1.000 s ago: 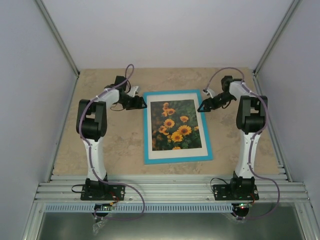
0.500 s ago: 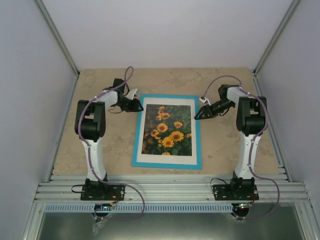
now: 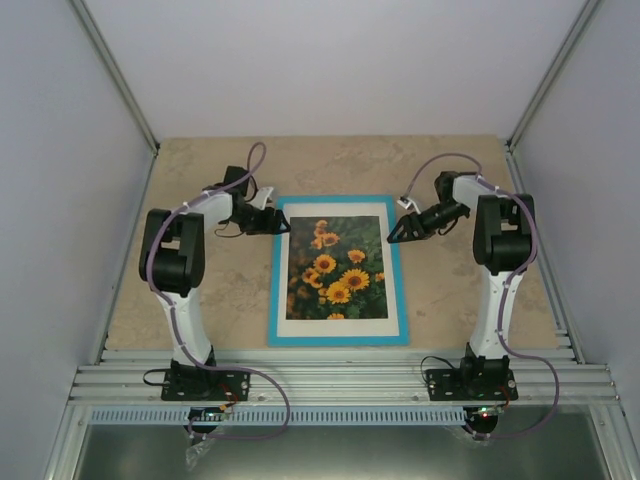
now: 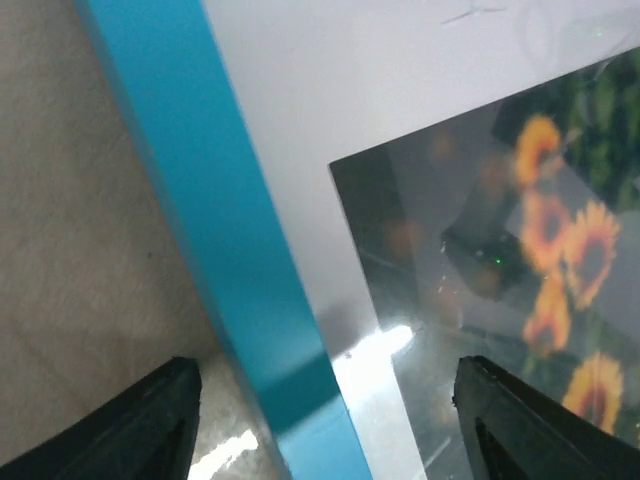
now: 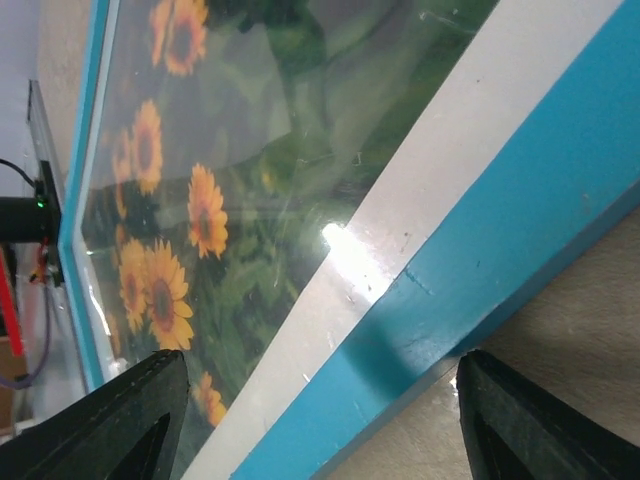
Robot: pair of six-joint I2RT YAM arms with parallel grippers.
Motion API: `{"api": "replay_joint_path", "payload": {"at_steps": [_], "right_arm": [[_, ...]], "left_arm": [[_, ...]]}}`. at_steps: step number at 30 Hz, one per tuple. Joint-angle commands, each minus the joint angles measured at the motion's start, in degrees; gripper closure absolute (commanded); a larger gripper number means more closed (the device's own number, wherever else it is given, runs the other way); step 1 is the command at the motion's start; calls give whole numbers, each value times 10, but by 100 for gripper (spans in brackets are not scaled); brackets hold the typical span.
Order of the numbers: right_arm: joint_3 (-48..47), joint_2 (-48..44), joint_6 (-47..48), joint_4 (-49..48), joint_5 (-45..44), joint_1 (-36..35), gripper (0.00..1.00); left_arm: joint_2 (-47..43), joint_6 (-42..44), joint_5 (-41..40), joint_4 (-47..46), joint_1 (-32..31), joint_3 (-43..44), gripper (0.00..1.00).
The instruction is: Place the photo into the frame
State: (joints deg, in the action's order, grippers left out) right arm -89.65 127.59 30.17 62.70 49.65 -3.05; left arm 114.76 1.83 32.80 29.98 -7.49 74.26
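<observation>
Your left tool (image 4: 322,412): spread over frame (image 4: 228,250) edge | right tool (image 5: 315,405): spread | photo (image 3: 335,268): inside frame

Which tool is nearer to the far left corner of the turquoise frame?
Left. The left tool sits at that corner of the frame, astride the left border. The right tool is opposite, astride the right border near the far right corner.

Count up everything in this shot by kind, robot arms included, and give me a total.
Turquoise frame: 1
Sunflower photo: 1
White mat: 1
Robot arms: 2
Total: 5
</observation>
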Motion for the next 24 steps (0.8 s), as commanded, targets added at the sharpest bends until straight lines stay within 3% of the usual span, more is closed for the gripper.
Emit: {"api": "replay_joint_path", "payload": {"at_steps": [1,4,9,14,20,24], "right_arm": [[8,-33,4,-11,-32,5,22],[-2,-67,18,-1,-30,20,17],[-61,-108,33,22,-33,42,3],[-95,-177,37,28,-42,62,2],[-28,-281,42,12,-30,115,2],[75,-344,44,-21,-24,147,2]], "left_arm": [[-25,19,-66,40,2,5,21],[-58,53,-103,62,6,36,1],[-108,63,-124,94,33,108,1],[-171,68,-116,122,98,136,1],[-259,51,-111,132,202,84,0],[-340,54,-112,118,243,3,1]]}}
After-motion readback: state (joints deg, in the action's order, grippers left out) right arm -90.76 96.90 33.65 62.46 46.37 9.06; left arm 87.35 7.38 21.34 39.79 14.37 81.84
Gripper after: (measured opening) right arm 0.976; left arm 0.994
